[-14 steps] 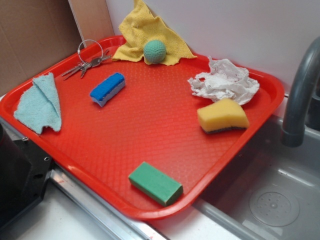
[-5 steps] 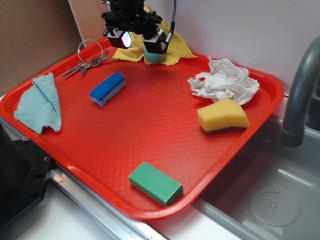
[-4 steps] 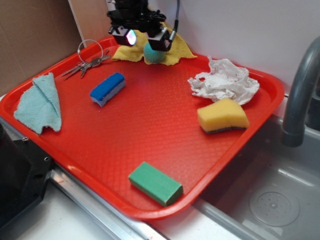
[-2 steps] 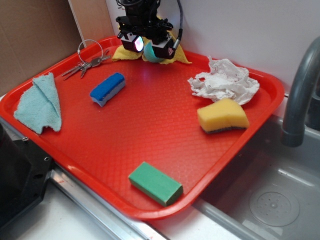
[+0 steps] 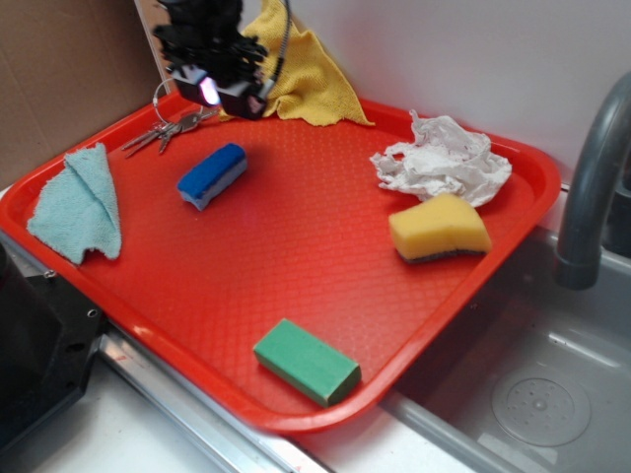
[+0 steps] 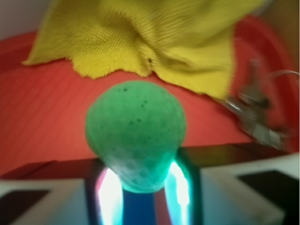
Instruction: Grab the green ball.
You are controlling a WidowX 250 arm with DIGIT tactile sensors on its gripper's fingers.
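Note:
The green ball (image 6: pixel 136 131), teal-green and dimpled, sits squeezed between my gripper's (image 6: pixel 140 176) two lit pads (image 6: pixel 108 197) in the wrist view, held above the red tray (image 6: pixel 42 117). In the exterior view my gripper (image 5: pixel 225 97) hangs over the tray's back left, near the keys (image 5: pixel 173 123) and left of the yellow cloth (image 5: pixel 296 74). The ball itself is hidden there by the gripper body.
On the red tray (image 5: pixel 296 246) lie a blue sponge (image 5: pixel 212 174), a light blue cloth (image 5: pixel 79 202), crumpled paper (image 5: pixel 444 163), a yellow sponge (image 5: pixel 439 229) and a green sponge block (image 5: pixel 306 362). A faucet (image 5: pixel 592 187) and sink (image 5: pixel 532 394) are at the right.
My gripper came down on the ball at the yellow cloth, closed on it, then lifted and moved left toward the keys. The ball is gone from the cloth.

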